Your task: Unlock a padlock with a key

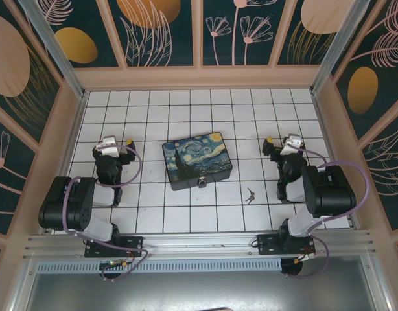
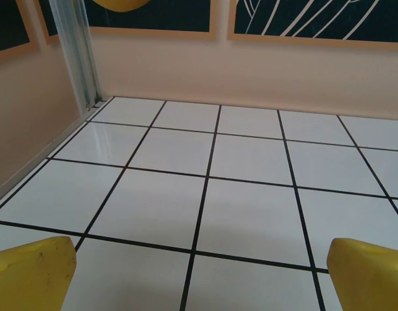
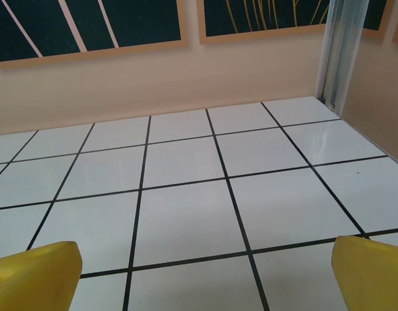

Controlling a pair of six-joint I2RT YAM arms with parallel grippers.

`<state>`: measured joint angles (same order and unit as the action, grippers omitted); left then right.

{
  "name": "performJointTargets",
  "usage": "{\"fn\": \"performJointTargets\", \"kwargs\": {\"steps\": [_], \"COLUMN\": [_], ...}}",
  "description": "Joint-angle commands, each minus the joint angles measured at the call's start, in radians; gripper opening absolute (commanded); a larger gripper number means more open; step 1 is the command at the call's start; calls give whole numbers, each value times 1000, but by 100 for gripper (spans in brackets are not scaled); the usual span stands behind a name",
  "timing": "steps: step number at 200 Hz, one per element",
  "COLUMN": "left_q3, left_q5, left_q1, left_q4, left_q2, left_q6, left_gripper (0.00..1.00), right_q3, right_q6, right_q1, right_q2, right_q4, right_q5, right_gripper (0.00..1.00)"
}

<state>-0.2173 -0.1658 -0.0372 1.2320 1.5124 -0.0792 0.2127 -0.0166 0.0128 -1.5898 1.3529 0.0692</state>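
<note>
1. Top external view. White-tiled surface (image 1: 186, 214) with black grout lines, enclosed by pale wooden walls (image 1: 192, 78) bearing dark panels of floral motifs. Near the centre, dark box (image 1: 197, 160) with a blue-and-yellow painted lid, set slightly askew to the grid. Small silvery padlock (image 1: 202, 182) at the middle of the box's near side, touching it; too small to tell whether its shackle is latched. Thin dark key (image 1: 250, 194) flat on a tile to the near right of the box, apart from both box and padlock, between the box and the right arm. To the left of the box, left tool (image 1: 112, 146); to its right, right tool (image 1: 290, 145); both well apart from the box, one yellow fingertip visible on each.

2. Left wrist view. Tiles running to the far wall, with a metal post (image 2: 79, 58) at upper left. Wide-spread left tool (image 2: 199, 278), its yellow fingers (image 2: 30, 275) far apart at the bottom corners, plain tile between them.

3. Right wrist view. Tiles, far wall with dark panels, second metal post (image 3: 341, 52) at upper right. Likewise wide-spread right tool (image 3: 202, 275), yellow fingers (image 3: 34, 275) at the bottom corners, plain tile between them.
</note>
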Motion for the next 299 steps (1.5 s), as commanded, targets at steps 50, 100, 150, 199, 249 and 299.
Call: {"fn": "performJointTargets", "kwargs": {"steps": [50,100,150,199,249,299], "left_q3": [-14,-14,-16,-19,-13,-13], "left_q5": [-5,-3,-3,3,0,0], "left_q1": [10,9,10,10,11,11], "left_q4": [51,49,49,43,51,50], "left_q2": [8,7,9,8,7,7], "left_q6": [13,13,13,11,13,13], "left_gripper": [99,99,99,99,99,99], "right_q3": [-11,1,-4,2,2,1], "right_q6": [17,26,16,19,34,35], "right_q1": [-13,-29,-31,-37,-38,-37], "right_q2": [27,28,27,27,27,28], "right_q4": [3,-18,-12,-23,-23,-21], "right_q5": [-10,-49,-82,-94,-59,-59], "right_gripper": [99,99,99,99,99,99]}}
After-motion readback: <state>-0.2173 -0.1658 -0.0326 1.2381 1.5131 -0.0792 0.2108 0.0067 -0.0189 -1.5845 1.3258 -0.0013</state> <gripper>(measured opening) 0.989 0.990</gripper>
